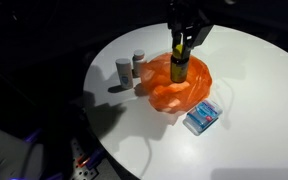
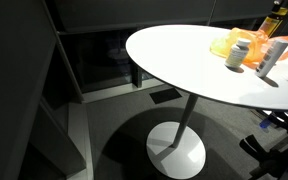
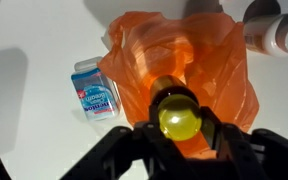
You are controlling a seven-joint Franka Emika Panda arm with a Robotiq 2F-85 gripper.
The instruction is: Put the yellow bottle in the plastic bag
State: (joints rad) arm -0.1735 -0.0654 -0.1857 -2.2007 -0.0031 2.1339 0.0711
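Observation:
My gripper (image 1: 180, 47) is shut on the yellow bottle (image 1: 179, 62), which hangs upright with its lower end in the mouth of the orange plastic bag (image 1: 176, 86) on the round white table (image 1: 254, 80). In the wrist view the bottle's yellow cap (image 3: 180, 120) sits between my black fingers (image 3: 181, 128), directly over the bag (image 3: 154, 65). In an exterior view the bottle (image 2: 275, 24) and the bag (image 2: 227, 44) show at the far right edge, with my gripper cut off by the frame.
Two grey-white containers (image 1: 122, 70) (image 1: 138, 60) stand beside the bag; they also show in an exterior view (image 2: 238, 53) (image 2: 270, 57). A blue packet (image 1: 201, 117) lies on the table by the bag, also in the wrist view (image 3: 94, 92). The table edge is near.

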